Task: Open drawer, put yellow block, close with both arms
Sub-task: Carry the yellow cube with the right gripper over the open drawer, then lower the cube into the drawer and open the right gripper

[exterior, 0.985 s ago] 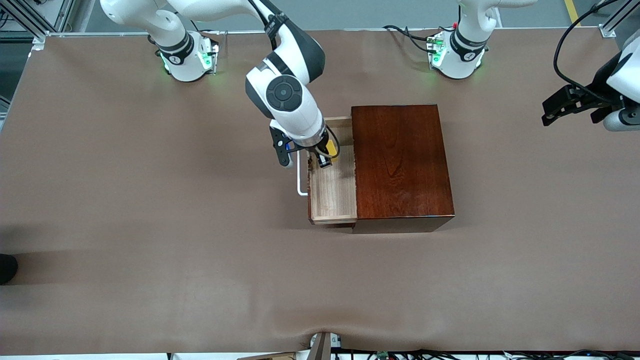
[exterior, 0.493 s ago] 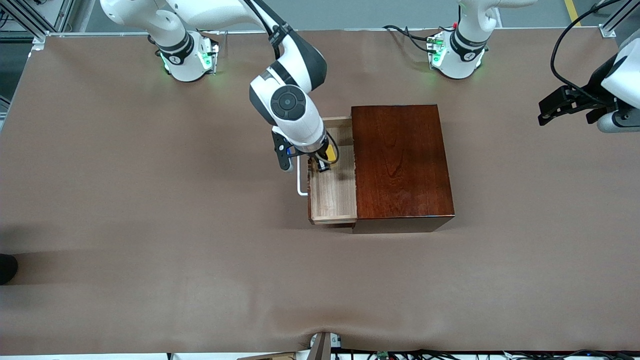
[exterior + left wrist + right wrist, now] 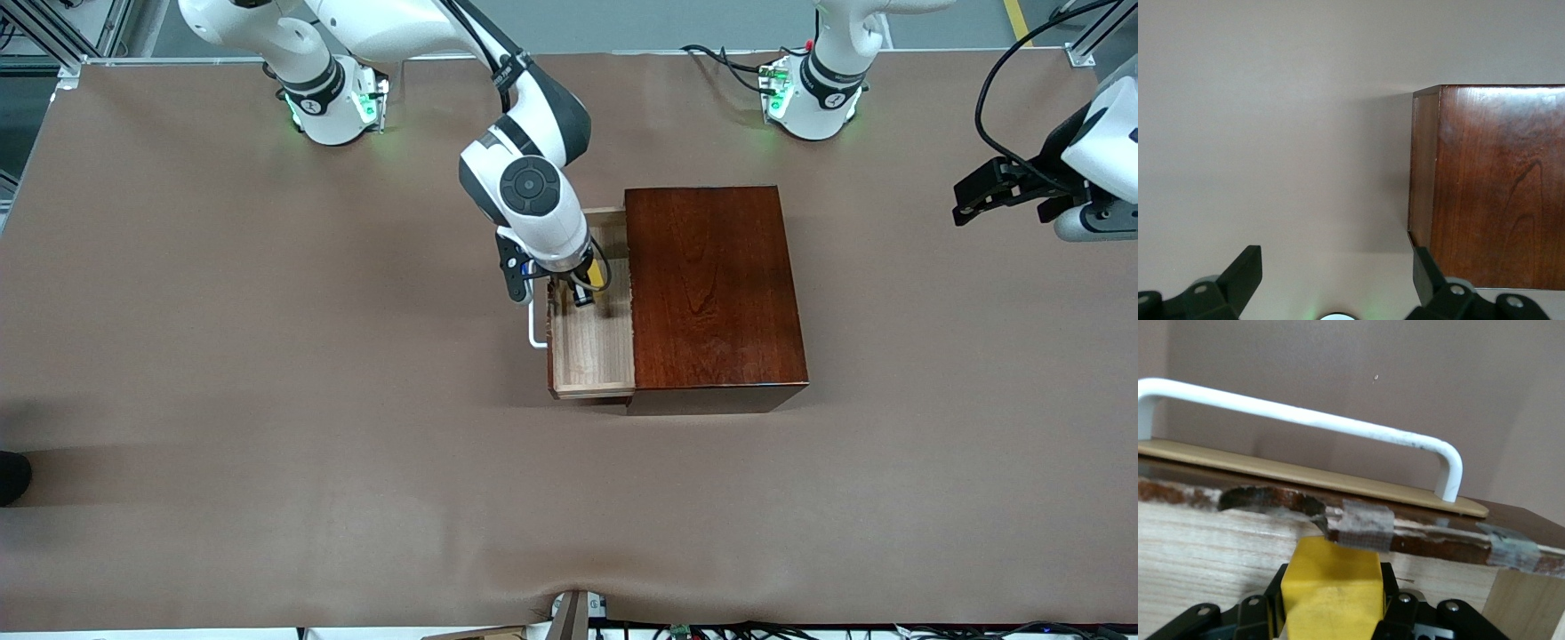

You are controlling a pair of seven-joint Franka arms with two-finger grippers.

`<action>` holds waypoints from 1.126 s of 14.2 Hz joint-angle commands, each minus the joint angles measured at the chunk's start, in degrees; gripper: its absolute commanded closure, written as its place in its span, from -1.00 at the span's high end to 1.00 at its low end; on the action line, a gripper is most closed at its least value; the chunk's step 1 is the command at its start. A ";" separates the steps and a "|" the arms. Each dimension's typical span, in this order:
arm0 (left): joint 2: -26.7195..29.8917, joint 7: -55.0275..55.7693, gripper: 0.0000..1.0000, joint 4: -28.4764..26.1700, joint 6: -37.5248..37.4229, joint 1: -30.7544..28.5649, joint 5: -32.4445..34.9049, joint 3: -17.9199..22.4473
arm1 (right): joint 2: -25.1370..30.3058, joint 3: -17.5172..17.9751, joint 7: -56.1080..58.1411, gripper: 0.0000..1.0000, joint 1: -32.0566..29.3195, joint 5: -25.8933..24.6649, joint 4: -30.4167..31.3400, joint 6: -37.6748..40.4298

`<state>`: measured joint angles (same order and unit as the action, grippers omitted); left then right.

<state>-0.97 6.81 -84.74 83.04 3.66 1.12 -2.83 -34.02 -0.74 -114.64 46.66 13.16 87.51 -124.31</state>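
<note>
My right claw is clenched on the block over the open drawer, light, stiff, held by flat sides, while my left claw waits spread beside the box.

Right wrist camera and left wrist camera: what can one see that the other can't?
Only the right wrist view shows the yellow block held in the shut right gripper, the white handle and the drawer floor. Only the left wrist view shows the open left gripper. Both show the dark wooden box.
</note>
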 commanded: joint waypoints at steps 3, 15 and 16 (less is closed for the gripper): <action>-0.17 -1.01 1.00 -0.08 -0.07 -0.14 -1.12 -0.95 | -0.61 -0.75 -3.90 1.00 -0.16 -1.21 -1.82 1.00; -9.48 22.77 1.00 5.55 2.29 8.90 -0.59 -6.31 | 0.10 -0.58 -3.84 1.00 -7.80 -0.07 -17.98 23.75; -9.75 26.63 1.00 5.55 2.39 10.30 -0.68 -6.40 | 0.18 -0.49 -2.96 1.00 -9.21 -0.15 -19.21 24.98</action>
<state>-9.22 28.01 -81.22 85.48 11.87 1.01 -9.30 -33.49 -2.14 -117.71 39.98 13.21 71.72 -102.34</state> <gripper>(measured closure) 0.000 0.000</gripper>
